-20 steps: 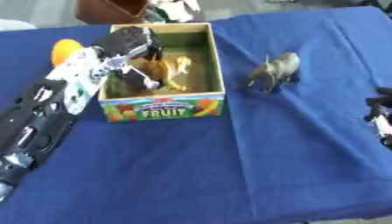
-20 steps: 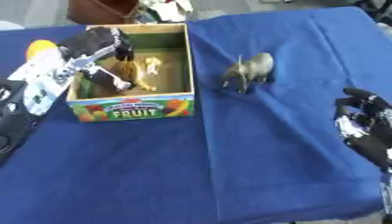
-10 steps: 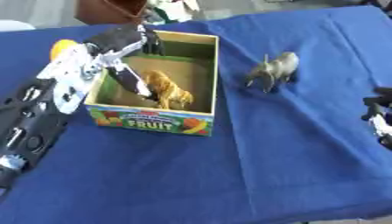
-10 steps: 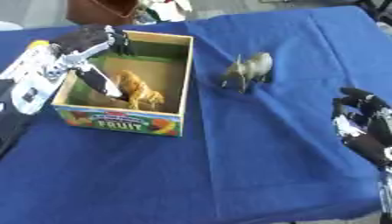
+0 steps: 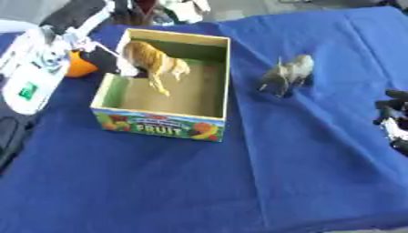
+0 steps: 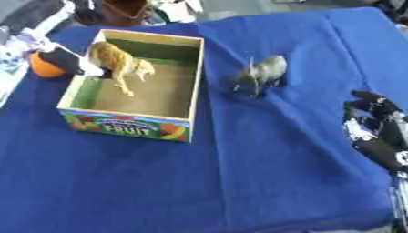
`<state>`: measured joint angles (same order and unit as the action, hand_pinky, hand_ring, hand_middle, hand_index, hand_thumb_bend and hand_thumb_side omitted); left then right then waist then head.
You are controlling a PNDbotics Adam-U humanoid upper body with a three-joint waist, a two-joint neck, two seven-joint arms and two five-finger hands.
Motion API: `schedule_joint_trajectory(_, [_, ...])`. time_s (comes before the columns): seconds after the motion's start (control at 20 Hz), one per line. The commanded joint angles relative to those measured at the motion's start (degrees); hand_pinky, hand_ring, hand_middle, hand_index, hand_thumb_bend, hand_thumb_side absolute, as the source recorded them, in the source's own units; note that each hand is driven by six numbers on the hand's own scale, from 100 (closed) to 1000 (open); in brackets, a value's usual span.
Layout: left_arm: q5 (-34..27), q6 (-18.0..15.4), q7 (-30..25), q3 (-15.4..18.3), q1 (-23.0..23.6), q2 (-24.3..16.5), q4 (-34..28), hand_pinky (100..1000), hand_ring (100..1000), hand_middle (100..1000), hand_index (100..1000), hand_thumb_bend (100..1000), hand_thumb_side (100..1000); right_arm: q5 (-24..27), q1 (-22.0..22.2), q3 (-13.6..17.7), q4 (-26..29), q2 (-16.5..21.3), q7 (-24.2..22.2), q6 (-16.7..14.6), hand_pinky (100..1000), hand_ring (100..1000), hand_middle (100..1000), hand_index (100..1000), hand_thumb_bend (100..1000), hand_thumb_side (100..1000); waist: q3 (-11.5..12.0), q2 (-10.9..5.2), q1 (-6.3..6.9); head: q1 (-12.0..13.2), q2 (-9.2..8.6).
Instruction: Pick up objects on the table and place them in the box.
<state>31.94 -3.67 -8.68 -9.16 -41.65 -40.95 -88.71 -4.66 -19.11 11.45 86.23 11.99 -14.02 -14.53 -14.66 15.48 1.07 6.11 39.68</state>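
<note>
Box (image 5: 163, 123) with a printed "FRUIT" front is seen left of centre on the blue-covered surface (image 5: 199, 182), open at the top. A tan, striped animal figure (image 5: 155, 63), tiger-like, is held tilted over the box's upper-left corner, legs dangling into the opening and no longer resting on the floor of the box. The left hand (image 5: 108, 57) reaches in from the upper left of the frame; its dark fingers are clamped on the figure's rear end, just at the box's left wall. An orange round thing (image 6: 44, 66) lies just beside the box, outside its left wall, partly hidden by the arm. A grey animal figure (image 6: 263, 73), elephant-like, stands upright on the cloth, right of the box and apart from it. The right hand (image 6: 374, 132) is seen idle at the right edge of the frame, fingers apart and holding nothing, well apart from the grey figure. Step judged in hand: lifting of the striped figure out of the box, begun but not finished. Next move is judged to call for a lifting of the striped figure clear of the box wall; the grey figure and the orange thing are left to be picked.
</note>
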Motion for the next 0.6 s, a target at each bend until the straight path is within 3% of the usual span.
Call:
schedule_joint_trajectory(0.05, [-3.1,2.6,0.7,1.2,-0.2,-3.4,-2.5,619,558,545,668,831,224,-0.1,-0.4,0.5,0.6,1.4,0.3,-0.1,594,794,597,815,100,258,0.1,-1.33,-0.27,-0.4,-0.68])
schedule_joint_trajectory(0.25, [-3.4,3.0,-1.0,-0.9,-1.6,-2.4,-1.4,612,540,522,644,835,223,0.0,-0.5,0.3,0.5,1.2,0.1,-0.2,595,795,597,815,100,256,0.1,-1.21,-0.84,-0.4,-0.57])
schedule_joint_trajectory(0.6, [1.3,-0.6,-5.7,-6.1,-6.3,1.7,5.7,622,535,504,622,841,232,0.1,-0.6,-0.1,0.3,0.9,-0.2,-0.5,594,795,596,816,100,258,-0.7,-0.99,-1.10,-0.4,-0.58])
